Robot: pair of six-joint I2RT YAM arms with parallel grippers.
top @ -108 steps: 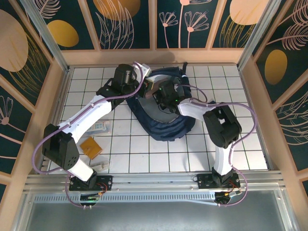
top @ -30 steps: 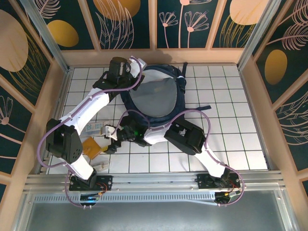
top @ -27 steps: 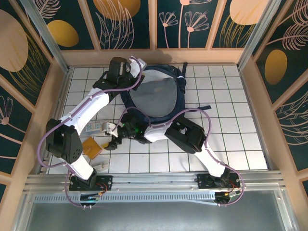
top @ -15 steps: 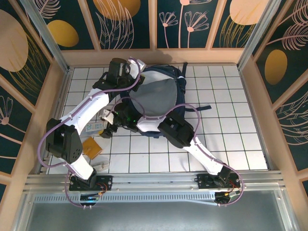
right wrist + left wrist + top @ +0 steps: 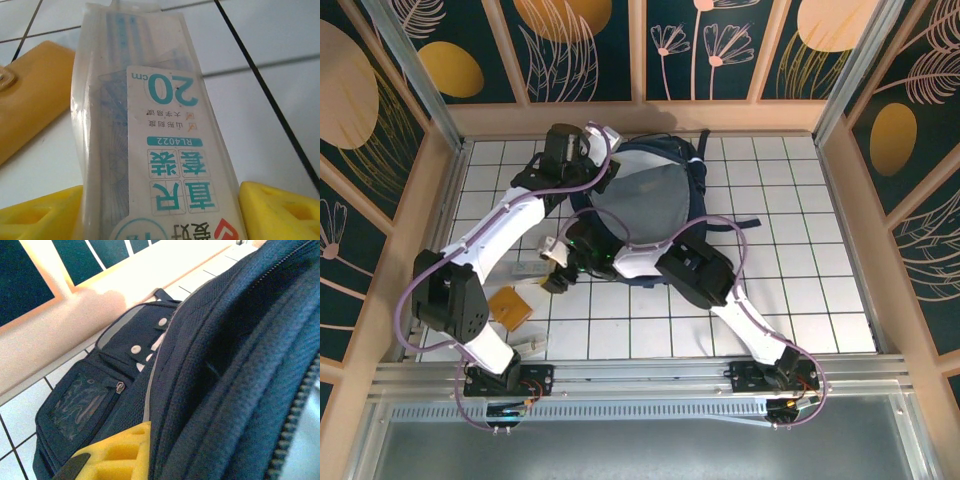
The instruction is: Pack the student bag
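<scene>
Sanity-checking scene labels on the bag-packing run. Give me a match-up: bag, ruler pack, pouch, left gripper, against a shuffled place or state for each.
Things:
1. bag
2. ruler pack
3. pouch
4. left gripper

Place or state:
A. orange, flat on the tiles
B. shut at the bag's rim
C. between the pads of the right gripper
D. navy, by the far wall, grey inside showing

Pairs: 1-D, 2-C, 3-A, 4-B
</scene>
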